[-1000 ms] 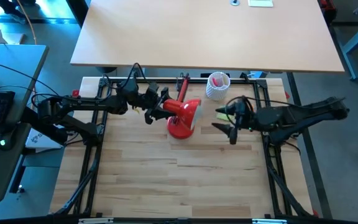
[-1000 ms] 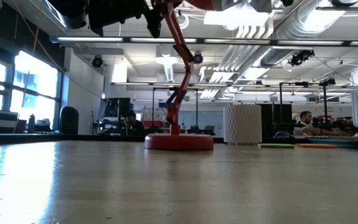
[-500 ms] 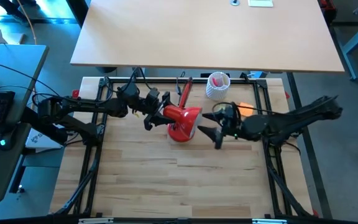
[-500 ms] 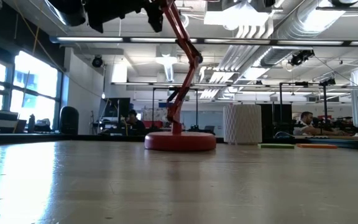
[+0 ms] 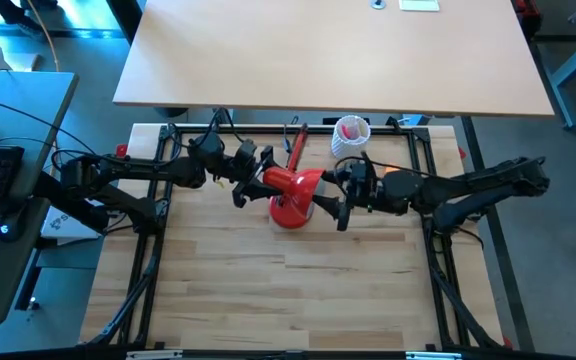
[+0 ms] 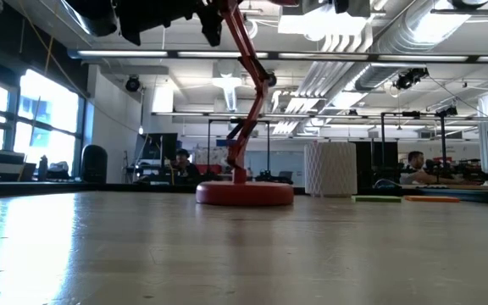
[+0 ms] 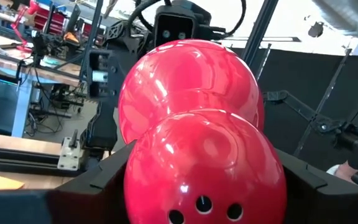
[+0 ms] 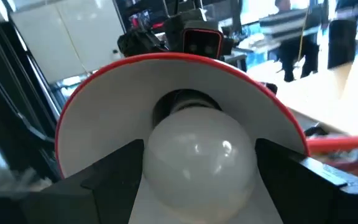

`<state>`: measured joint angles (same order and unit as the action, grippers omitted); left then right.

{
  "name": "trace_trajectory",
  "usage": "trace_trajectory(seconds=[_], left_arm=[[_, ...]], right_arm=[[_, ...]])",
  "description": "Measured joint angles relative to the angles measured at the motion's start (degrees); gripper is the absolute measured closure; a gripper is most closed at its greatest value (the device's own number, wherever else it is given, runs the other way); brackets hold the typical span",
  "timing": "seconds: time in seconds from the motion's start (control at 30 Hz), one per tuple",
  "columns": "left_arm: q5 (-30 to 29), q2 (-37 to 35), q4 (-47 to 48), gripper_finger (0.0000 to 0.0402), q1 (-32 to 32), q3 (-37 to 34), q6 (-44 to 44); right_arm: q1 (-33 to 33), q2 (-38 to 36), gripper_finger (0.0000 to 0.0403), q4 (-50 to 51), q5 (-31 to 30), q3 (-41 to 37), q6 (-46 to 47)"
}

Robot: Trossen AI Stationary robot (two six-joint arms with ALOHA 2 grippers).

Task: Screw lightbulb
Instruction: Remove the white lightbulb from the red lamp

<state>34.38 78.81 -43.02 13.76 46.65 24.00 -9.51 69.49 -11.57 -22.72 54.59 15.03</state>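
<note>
Since a second ago the right arm has reached leftward to the red lamp (image 5: 293, 195), whose base shifted slightly. No writing is legible. Left gripper (image 5: 251, 180) clasps the shade (image 7: 194, 140) from behind. Right gripper (image 5: 330, 198) grasps the lightbulb (image 8: 197, 163) at the shade's mouth.

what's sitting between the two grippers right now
The red lamp's shade, with the lightbulb at its mouth. The high view shows the left gripper clamping the shade's back, the right gripper facing it; the right wrist view shows the bulb held.
</note>
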Motion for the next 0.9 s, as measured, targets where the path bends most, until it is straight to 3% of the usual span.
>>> trace_trajectory(seconds=[0.17, 0.4, 0.5, 0.6, 0.7, 0.9], left_arm=[[-0.4, 0.0, 0.06, 0.015, 0.04, 0.0, 0.96], [0.97, 0.0, 0.15, 0.015, 0.09, 0.0, 1.17], [0.94, 0.0, 0.2, 0.015, 0.08, 0.0, 1.47], [0.87, 0.0, 0.22, 0.015, 0.09, 0.0, 1.51], [0.03, 0.0, 0.26, 0.015, 0.07, 0.0, 1.93], [-0.25, 0.0, 0.29, 0.015, 0.09, 0.0, 2.37]], right_arm=[[0.3, -0.04, 0.01, -0.39, 0.19, 0.06, -18.13], [-3.14, -0.02, 0.01, 0.09, -0.83, 0.06, -66.09], [-5.23, -0.02, 0.01, -0.32, -2.38, 0.06, -78.77], [-7.53, 0.0, 0.01, -1.64, -7.02, 0.06, -80.12], [-10.4, 0.0, 0.01, -3.08, -10.14, 0.06, -75.51], [-15.13, 0.0, 0.01, -3.82, -13.25, 0.06, -55.26]])
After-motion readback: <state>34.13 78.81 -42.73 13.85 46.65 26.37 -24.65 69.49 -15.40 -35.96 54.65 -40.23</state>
